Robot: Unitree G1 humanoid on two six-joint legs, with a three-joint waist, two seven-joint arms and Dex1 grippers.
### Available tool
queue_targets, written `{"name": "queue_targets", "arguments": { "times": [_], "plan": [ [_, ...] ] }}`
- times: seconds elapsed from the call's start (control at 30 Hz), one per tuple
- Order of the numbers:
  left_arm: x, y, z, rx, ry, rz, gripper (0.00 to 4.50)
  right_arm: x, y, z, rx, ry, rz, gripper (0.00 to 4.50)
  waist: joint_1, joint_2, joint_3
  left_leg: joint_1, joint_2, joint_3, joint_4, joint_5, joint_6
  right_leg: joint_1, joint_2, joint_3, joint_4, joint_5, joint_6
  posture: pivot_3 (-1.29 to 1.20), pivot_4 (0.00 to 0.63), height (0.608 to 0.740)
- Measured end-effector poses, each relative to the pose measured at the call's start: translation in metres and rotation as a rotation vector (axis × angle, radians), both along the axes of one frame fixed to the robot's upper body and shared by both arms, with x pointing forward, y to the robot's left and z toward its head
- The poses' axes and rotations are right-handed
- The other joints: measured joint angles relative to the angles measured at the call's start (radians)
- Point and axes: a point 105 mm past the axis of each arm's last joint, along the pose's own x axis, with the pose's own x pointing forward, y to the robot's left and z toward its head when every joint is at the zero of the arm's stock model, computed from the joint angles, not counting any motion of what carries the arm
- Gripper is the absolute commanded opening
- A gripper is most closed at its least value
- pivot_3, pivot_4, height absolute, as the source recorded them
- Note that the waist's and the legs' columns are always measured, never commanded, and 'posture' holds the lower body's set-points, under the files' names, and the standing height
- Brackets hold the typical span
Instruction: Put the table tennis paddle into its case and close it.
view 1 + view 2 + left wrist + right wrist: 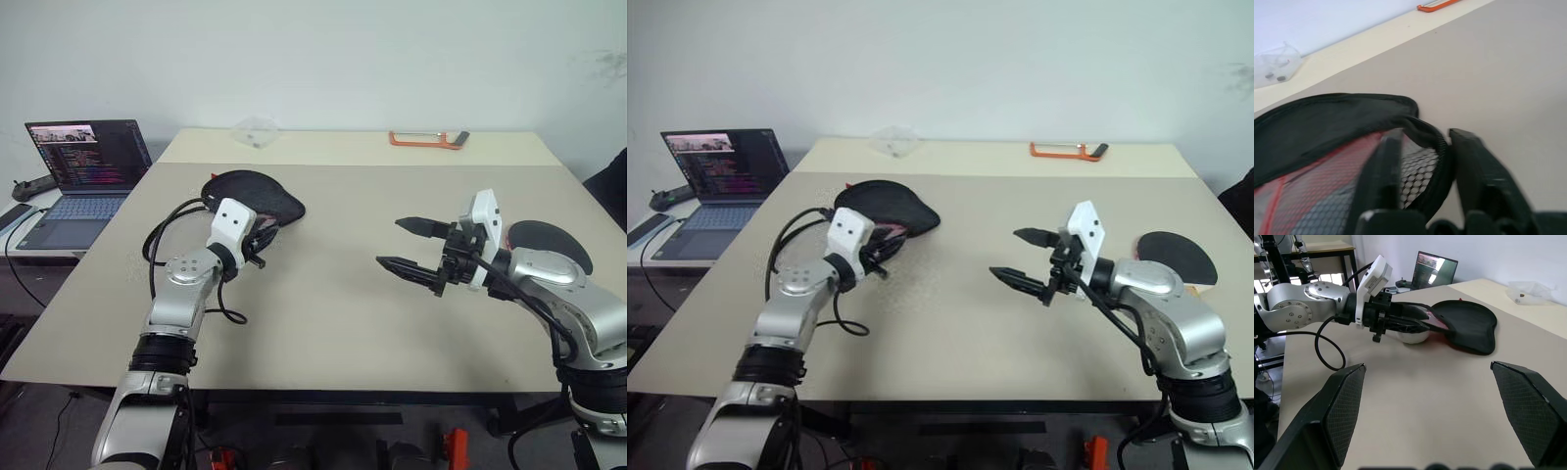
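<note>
The case [253, 194] lies at the left middle of the table, black fabric with red panel and mesh [1312, 196] showing at its open edge. My left gripper [263, 235] is at the case's near edge, its fingers [1474, 171] shut on the black zip rim [1432, 152]; the right wrist view shows the gripper [1415, 323] lifting that edge a little. The table tennis paddle [549, 240] lies flat at the right, behind my right arm, black face up. My right gripper [407, 245] hovers above the table's middle right, open and empty, pointing towards the case.
An open laptop [88, 166] stands on a side desk to the left. At the far edge of the table [343, 333] lie an orange-handled tool [428, 139] and a clear plastic bag [257, 130]. Bare tabletop stretches between the grippers.
</note>
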Motion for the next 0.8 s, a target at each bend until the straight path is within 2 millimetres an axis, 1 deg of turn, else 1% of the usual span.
{"name": "queue_targets", "arguments": {
  "times": [0.03,0.07,0.3,0.37,0.43,0.47,0.5,0.53,0.57,0.63,0.67,0.7,0.73,0.8],
  "plan": [
    [0.001,0.001,0.0,0.005,0.0,0.004,0.1,0.0,-0.001,0.0,0.002,0.0,-0.006,4.5,0.0,0.0,0.0,0.0,0.0,0.0,0.0,0.0,0.0,0.0,0.0,0.0,0.0,0.0,0.0,0.0,0.15,0.74],
    [0.002,0.003,0.0,0.009,0.001,0.01,0.02,0.001,-0.001,0.001,0.006,-0.001,-0.012,4.5,0.0,0.0,0.0,0.0,0.0,0.0,0.0,0.0,0.0,0.0,0.0,0.0,0.0,0.0,0.0,0.0,0.15,0.74],
    [0.008,0.016,-0.003,0.017,-0.018,0.089,0.02,0.004,-0.005,0.005,0.015,0.009,-0.045,4.5,0.0,0.0,0.0,0.0,0.0,0.0,0.0,0.0,0.0,0.0,0.0,0.0,0.0,0.0,0.0,0.0,0.15,0.74],
    [0.009,0.013,-0.002,0.011,-0.025,0.08,0.02,0.004,-0.004,0.006,0.016,0.01,-0.046,4.5,0.001,0.0,0.0,0.0,0.0,0.0,0.0,0.0,0.0,0.0,0.0,0.0,0.0,0.0,0.0,0.0,0.15,0.74],
    [0.011,0.003,0.0,-0.002,-0.026,0.041,0.02,0.004,-0.004,0.008,0.017,0.008,-0.05,4.5,0.002,0.0,0.0,0.0,0.0,0.0,0.0,0.0,0.0,0.0,0.0,0.0,0.0,0.0,0.0,0.0,0.15,0.74],
    [0.011,-0.007,0.0,-0.004,-0.024,-0.008,0.02,0.003,-0.003,0.009,0.019,0.006,-0.049,4.5,0.003,0.0,0.0,0.0,0.0,0.0,0.0,0.0,0.0,0.0,0.0,0.0,0.0,0.0,0.0,0.0,0.15,0.74],
    [0.009,-0.022,0.0,0.003,-0.021,-0.08,0.02,0.003,-0.003,0.01,0.019,0.005,-0.053,4.5,0.006,0.0,0.0,-0.001,-0.001,-0.001,0.0,0.0,0.0,0.0,0.0,-0.001,0.0,0.0,0.0,0.0,0.15,0.74],
    [0.006,-0.04,-0.002,0.014,-0.011,-0.17,0.02,0.002,-0.003,0.011,0.021,0.005,-0.056,4.5,0.009,0.0,0.0,-0.001,-0.001,-0.001,0.001,0.0,0.0,0.0,-0.001,-0.001,0.0,0.0,0.0,0.0,0.15,0.74],
    [0.0,-0.062,-0.005,0.033,0.003,-0.288,0.02,0.001,-0.003,0.013,0.02,-0.001,-0.06,4.5,0.012,0.0,0.0,-0.003,-0.001,-0.001,0.001,0.0,0.0,0.0,-0.001,-0.002,0.0,0.0,0.0,0.0,0.15,0.74],
    [-0.019,-0.106,-0.014,0.077,0.037,-0.539,0.02,-0.003,-0.004,0.017,0.021,-0.015,-0.069,4.5,0.014,0.0,0.0,-0.005,-0.001,-0.002,0.002,0.0,0.0,-0.001,-0.001,-0.002,-0.002,0.0,0.0,0.0,0.15,0.74],
    [-0.03,-0.123,-0.02,0.107,0.059,-0.661,0.02,-0.005,-0.005,0.018,0.023,-0.018,-0.074,4.5,0.012,0.0,0.0,-0.006,-0.001,-0.002,0.001,0.0,0.0,-0.002,-0.001,-0.002,-0.002,0.0,0.0,0.0,0.15,0.74],
    [-0.042,-0.135,-0.027,0.14,0.085,-0.77,0.02,-0.007,-0.007,0.017,0.024,-0.013,-0.081,4.5,0.009,0.0,0.0,-0.007,-0.001,-0.001,0.001,0.0,0.0,-0.003,-0.001,-0.002,-0.002,0.0,0.0,0.0,0.15,0.74],
    [-0.051,-0.14,-0.032,0.168,0.108,-0.847,0.02,-0.009,-0.009,0.017,0.023,-0.01,-0.091,4.5,0.005,0.0,0.0,-0.008,-0.001,-0.001,0.001,0.0,0.0,-0.005,-0.001,-0.002,-0.001,0.0,0.0,0.0,0.15,0.74],
    [-0.064,-0.145,-0.041,0.208,0.151,-0.961,0.02,-0.011,-0.016,0.014,0.013,0.002,-0.125,4.5,-0.008,0.0,0.0,-0.01,0.0,0.001,0.001,0.0,0.0,-0.008,0.0,0.0,0.001,0.0,0.0,0.0,0.15,0.74]
  ]
}}
